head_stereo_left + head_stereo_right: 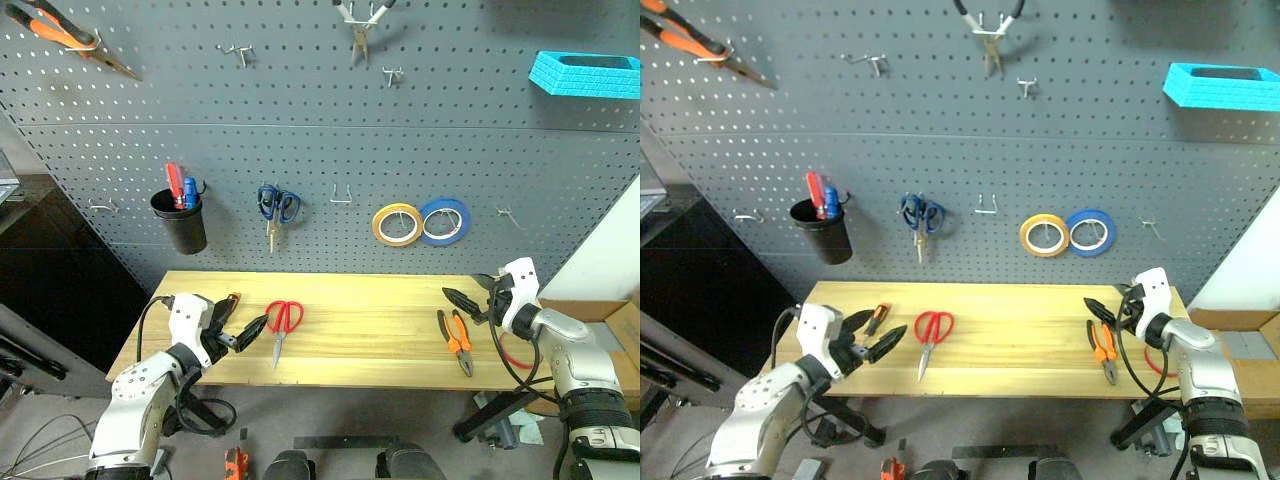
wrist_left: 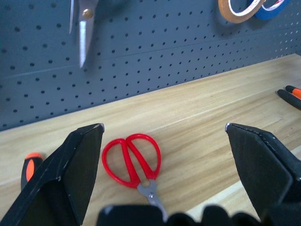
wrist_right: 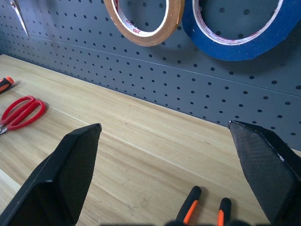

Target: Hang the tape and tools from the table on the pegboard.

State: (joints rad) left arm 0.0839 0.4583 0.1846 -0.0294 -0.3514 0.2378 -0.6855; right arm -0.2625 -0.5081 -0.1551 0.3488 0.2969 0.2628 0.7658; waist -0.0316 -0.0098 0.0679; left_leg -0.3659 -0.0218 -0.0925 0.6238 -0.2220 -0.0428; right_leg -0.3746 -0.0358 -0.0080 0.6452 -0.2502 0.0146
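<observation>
On the light wood table lie red-handled scissors, orange-handled pliers and, at the left end, an orange-and-black screwdriver. A thin red arc by my right forearm is the tape, mostly hidden. My left gripper hovers open just left of the scissors, beside the screwdriver handle. My right gripper hangs open just above the pliers' dark handle ends; the pliers' handles lie below it. The dark grey pegboard rises behind the table.
On the board hang a black cup with red and blue screwdrivers, blue-handled scissors, a yellow roll, a blue roll, an orange tool and a cyan bin. Bare hooks stand between them.
</observation>
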